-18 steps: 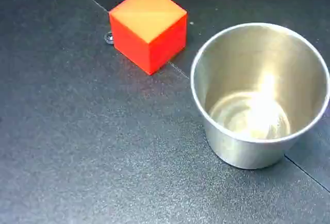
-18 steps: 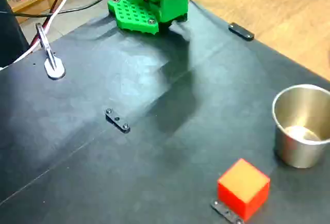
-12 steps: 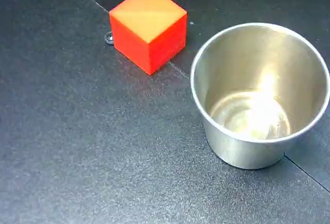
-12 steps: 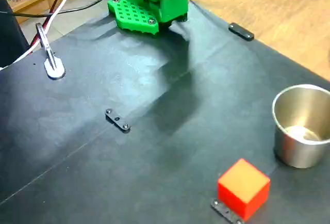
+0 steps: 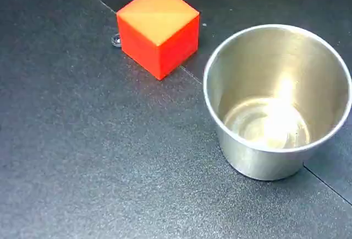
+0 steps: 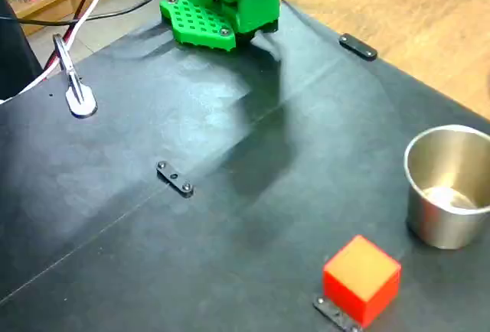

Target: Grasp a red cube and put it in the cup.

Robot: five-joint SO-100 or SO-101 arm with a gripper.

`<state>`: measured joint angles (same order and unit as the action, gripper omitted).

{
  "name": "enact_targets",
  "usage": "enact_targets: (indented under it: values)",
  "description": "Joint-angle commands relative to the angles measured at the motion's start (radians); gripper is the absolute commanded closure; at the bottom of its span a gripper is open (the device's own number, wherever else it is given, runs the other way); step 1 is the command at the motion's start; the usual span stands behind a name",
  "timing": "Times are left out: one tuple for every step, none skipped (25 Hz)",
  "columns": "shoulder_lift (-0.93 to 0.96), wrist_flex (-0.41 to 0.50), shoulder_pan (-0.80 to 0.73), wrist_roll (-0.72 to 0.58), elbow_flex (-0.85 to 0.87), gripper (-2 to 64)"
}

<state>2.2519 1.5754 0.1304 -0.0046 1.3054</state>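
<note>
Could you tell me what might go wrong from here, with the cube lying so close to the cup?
Three risks, as I judge them. The red cube lies close to the cup, so an open claw coming down might knock the cup over. The cube sits beside a small black bracket, so the claw may catch on that when gripping. The cube lies corner-on in both fixed views, so the claw could close on its edges and slip. The claw itself is out of view.

red cube (image 5: 158,28): orange-yellow top, red-orange sides. cup (image 5: 276,101): shiny silver steel, bright glare inside. tabletop (image 6: 153,255): matte black with thin seam lines. arm base (image 6: 222,3): bright green, grid of holes in its plate. floor (image 6: 429,18): light wood. cables (image 6: 92,3): white, red, black.
</note>
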Motion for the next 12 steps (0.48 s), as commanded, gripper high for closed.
enact_targets:
  values:
    - [-0.002, 0.003, 0.011, 0.008, 0.000, 29.5]
    - [-0.002, 0.003, 0.011, 0.008, 0.000, 29.5]
    - [-0.002, 0.003, 0.012, 0.008, 0.000, 29.2]
    - [-0.002, 0.003, 0.012, 0.008, 0.000, 29.0]
    - [-0.002, 0.003, 0.012, 0.008, 0.000, 29.0]
    - [-0.003, 0.003, 0.012, 0.008, 0.000, 29.2]
    - [-0.005, 0.003, 0.015, -0.002, 0.000, 29.5]
    - [-0.006, 0.003, 0.023, -0.006, 0.000, 29.5]
    - [-0.006, 0.002, 0.043, -0.008, 0.000, 29.5]
    - [-0.006, -0.009, 0.067, -0.008, 0.000, 29.5]
    - [-0.014, -0.014, 0.095, -0.008, 0.000, 29.5]
    - [-0.031, -0.014, 0.120, -0.008, -0.002, 29.5]
